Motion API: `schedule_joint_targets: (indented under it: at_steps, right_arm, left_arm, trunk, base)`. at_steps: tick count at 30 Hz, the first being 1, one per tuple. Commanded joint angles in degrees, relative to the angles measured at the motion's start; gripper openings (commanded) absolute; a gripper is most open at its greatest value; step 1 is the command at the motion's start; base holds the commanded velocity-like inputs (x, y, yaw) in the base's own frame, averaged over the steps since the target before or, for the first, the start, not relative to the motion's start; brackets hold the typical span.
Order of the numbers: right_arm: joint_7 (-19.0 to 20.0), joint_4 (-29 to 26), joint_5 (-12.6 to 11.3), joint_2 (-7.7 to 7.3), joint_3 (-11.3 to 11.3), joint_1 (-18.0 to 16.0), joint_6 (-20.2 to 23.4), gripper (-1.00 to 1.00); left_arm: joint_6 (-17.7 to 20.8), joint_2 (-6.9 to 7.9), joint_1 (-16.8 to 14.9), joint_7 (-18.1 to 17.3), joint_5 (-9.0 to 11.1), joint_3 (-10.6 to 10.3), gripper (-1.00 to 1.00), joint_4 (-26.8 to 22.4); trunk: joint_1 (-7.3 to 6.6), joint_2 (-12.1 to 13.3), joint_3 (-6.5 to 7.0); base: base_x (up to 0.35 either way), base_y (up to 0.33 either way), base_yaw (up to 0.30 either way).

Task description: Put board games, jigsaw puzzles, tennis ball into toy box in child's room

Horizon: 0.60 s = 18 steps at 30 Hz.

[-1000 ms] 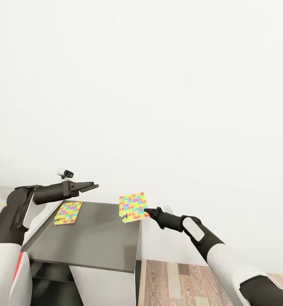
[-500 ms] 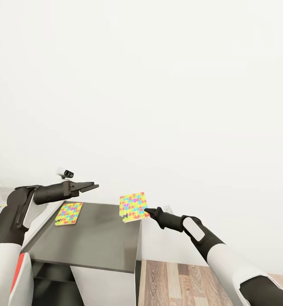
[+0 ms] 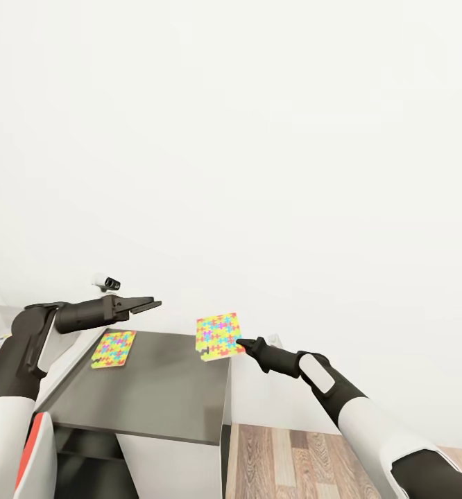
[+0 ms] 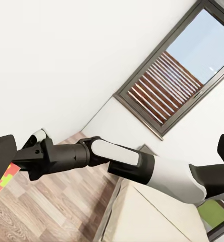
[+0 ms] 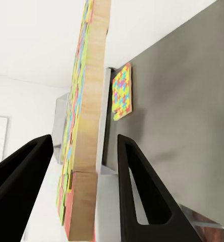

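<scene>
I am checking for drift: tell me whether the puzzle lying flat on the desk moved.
Cannot tell; the flat puzzle crept slightly right in the head view, but the desk edge did likewise, suggesting camera motion.

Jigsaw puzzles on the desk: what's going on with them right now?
The right gripper holds one jigsaw puzzle lifted on edge above the far right corner of the dark desk top; the right wrist view shows the sheet between its fingers. The second puzzle lies flat on the desk near the far left. The left gripper hangs above it, jaws apart, holding nothing.
</scene>
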Motion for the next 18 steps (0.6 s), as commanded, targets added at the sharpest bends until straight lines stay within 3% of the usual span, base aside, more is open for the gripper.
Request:
schedule_joint_targets:
  at_steps: [1, 14, 18]
  right_arm:
    - [0.12, 0.04, -0.11, -0.01, 0.16, -0.09, 0.06, -1.00]
    - [0.11, 0.04, -0.15, -0.03, 0.07, -0.12, 0.04, -1.00]
    - [0.11, 0.04, -0.13, -0.03, 0.07, -0.11, 0.05, -1.00]
  left_arm:
    - [0.61, 0.02, -0.04, -0.23, -0.04, -0.02, 1.00, -0.01]
    - [0.61, -0.06, -0.04, -0.23, -0.04, -0.04, 1.00, -0.01]
    - [0.61, -0.07, -0.04, -0.23, -0.04, -0.04, 1.00, -0.01]
  trunk:
    - [-0.19, 0.31, 0.06]
    - [-3.04, 5.51, 2.39]
    - [-3.04, 5.51, 2.39]
  base:
    - [0.000, 0.000, 0.000]
    - [0.000, 0.000, 0.000]
    - [0.000, 0.000, 0.000]
